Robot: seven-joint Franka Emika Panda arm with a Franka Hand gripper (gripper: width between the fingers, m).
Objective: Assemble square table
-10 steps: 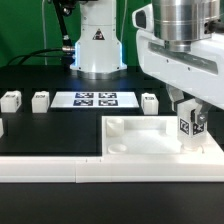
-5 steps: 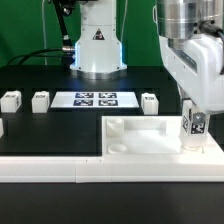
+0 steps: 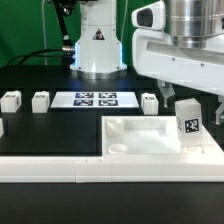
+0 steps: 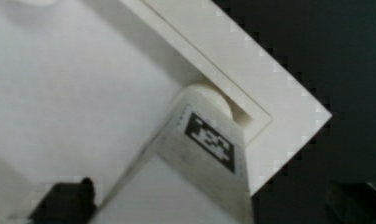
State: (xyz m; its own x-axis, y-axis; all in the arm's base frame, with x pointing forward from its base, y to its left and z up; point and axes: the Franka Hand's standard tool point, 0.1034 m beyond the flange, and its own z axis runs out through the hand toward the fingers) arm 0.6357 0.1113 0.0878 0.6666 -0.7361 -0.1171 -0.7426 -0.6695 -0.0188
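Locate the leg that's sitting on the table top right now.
In the exterior view, the leg stands in the corner of the table top at the exterior view's right, just below the open gripper.

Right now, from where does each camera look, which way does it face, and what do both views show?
Exterior view: off the arm, looking across the black table toward the robot base; it shows the open gripper above the table top.
Wrist view: on the wrist, looking down between its fingertips at that top's corner.
Both share the tagged leg standing at that corner.
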